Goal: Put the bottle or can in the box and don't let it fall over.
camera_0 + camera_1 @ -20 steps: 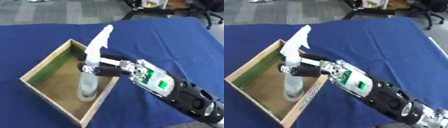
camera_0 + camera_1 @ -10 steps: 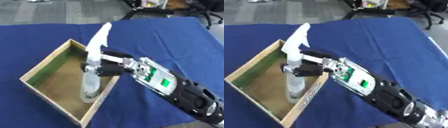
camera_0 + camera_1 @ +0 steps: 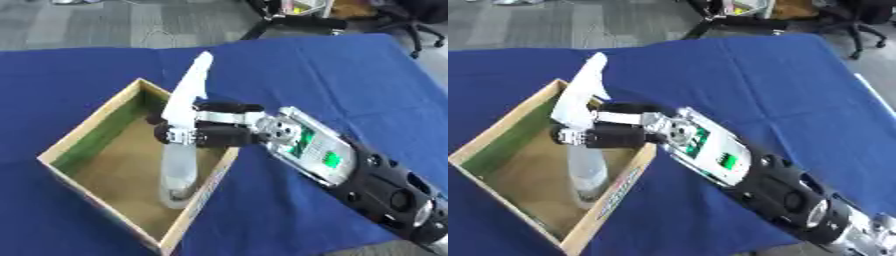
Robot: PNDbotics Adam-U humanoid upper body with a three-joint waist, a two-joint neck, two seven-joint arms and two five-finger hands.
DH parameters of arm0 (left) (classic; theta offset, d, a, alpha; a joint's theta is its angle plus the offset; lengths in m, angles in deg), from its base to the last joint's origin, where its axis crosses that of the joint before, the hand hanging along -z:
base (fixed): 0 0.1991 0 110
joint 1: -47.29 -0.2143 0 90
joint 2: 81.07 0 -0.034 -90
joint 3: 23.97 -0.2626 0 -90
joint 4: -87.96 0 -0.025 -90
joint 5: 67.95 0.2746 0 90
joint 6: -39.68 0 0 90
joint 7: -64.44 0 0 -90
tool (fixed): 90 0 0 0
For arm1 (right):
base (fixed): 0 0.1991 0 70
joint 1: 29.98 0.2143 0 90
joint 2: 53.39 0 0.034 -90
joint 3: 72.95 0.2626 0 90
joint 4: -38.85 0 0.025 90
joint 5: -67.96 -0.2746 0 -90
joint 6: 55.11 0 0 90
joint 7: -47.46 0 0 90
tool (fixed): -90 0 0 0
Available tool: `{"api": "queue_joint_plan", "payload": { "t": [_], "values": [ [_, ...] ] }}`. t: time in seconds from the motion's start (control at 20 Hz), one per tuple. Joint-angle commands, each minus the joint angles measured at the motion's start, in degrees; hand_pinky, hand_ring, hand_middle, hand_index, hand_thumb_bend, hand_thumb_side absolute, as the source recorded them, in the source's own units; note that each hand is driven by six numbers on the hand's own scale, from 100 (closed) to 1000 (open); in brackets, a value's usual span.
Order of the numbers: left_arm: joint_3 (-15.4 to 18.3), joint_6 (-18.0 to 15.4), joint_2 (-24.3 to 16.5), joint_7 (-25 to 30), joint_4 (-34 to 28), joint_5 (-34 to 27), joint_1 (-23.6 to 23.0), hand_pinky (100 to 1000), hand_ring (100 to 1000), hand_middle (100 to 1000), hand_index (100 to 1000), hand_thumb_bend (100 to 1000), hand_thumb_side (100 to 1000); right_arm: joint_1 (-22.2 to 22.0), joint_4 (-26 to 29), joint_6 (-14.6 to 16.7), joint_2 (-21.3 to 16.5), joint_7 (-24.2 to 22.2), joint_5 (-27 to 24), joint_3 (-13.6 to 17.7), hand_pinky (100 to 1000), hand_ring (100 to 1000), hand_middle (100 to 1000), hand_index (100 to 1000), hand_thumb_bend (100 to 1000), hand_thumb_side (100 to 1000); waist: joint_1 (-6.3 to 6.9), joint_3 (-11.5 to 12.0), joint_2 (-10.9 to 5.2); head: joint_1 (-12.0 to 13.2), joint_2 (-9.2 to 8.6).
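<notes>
A clear spray bottle (image 3: 180,172) with a white trigger head (image 3: 190,92) stands upright inside the open wooden box (image 3: 87,131), near the box's right wall. My right hand (image 3: 213,131) reaches in from the lower right. Its fingers are curled round the bottle's neck just below the trigger head. The bottle's base rests on or just above the brown box floor; I cannot tell which. My left hand shows in no view.
The box sits on a blue cloth-covered table (image 3: 332,75) and has a green inner wall (image 3: 105,131) on its left side. Chair and stand legs (image 3: 289,20) stand on the grey floor beyond the table's far edge.
The bottle and my right hand are in about the same place as before; the hold on the neck is unchanged.
</notes>
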Motion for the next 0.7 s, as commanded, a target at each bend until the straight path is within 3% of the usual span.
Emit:
{"api": "queue_joint_plan", "payload": {
  "t": [0.05,0.15,0.25,0.35,0.7],
  "values": [
    [0.86,-0.21,-2.24,0.02,-0.77,0.36,0.03,944,1000,1000,713,497,540,0.35,1.51,0.11,-1.66,-1.84,-0.97,0.87,1000,1000,1000,1000,100,827,0.35,-0.08,-0.75,0.01,-0.52],
    [0.87,-0.24,-2.25,0.05,-0.75,0.38,-0.03,944,1000,1000,712,497,540,0.1,1.93,-0.06,-1.79,-2.93,-1.57,0.94,1000,1000,1000,1000,100,766,0.38,-0.13,-0.73,0.03,-0.49],
    [0.9,-0.27,-2.24,0.1,-0.73,0.43,-0.1,944,1000,1000,712,496,540,-0.12,2.17,-0.24,-1.91,-3.88,-1.99,1.04,1000,1000,1000,1000,100,607,0.42,-0.15,-0.7,0.02,-0.57],
    [0.94,-0.29,-2.2,0.12,-0.71,0.46,-0.15,944,1000,1000,711,496,538,-0.35,2.12,-0.59,-1.85,-4.85,-2.21,0.9,1000,1000,1000,1000,100,199,0.43,-0.15,-0.67,-0.09,-0.58],
    [0.96,-0.35,-2.2,0.29,-0.67,0.46,-0.18,945,1000,1000,709,496,538,-0.66,1.41,-2.23,-1.41,-5.5,-2.4,1.08,1000,1000,1000,1000,100,208,0.43,-0.15,-0.61,-0.27,-0.55]
  ]
}}
